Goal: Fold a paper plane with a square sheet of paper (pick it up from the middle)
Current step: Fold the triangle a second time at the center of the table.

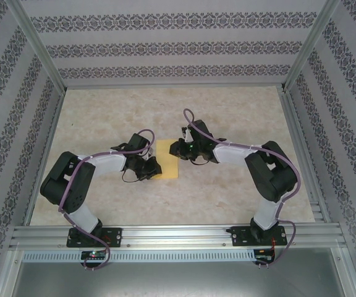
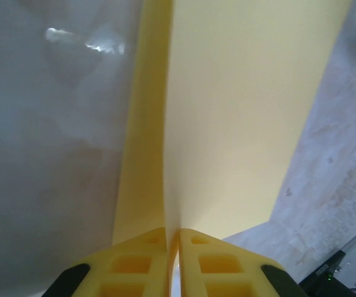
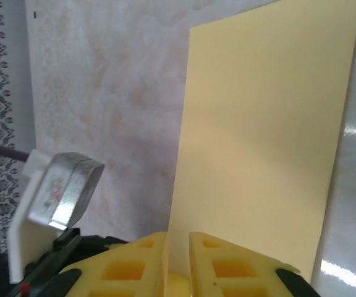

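Square sheet of paper (image 1: 167,159): yellow, matte, plain. It sits about the centre of the table (image 1: 104,111), well away from all four edges. From above it reads as a narrow upright rectangle rather than a full square.

Left gripper (image 1: 151,167): at the sheet's left side, toward its near corner. In the left wrist view its yellow fingers (image 2: 135,269) are pressed almost together on the paper (image 2: 233,124). Two yellow faces run away from the fingertips and meet along a straight line.

Right gripper (image 1: 177,148): at the sheet's right side, toward its far corner. In the right wrist view its jaws stand narrow, not gripping the paper (image 3: 264,124). The sheet slopes up away from them.

Table: pale marbled surface, bare around the sheet, enclosed by patterned walls (image 1: 165,37) on an aluminium frame.
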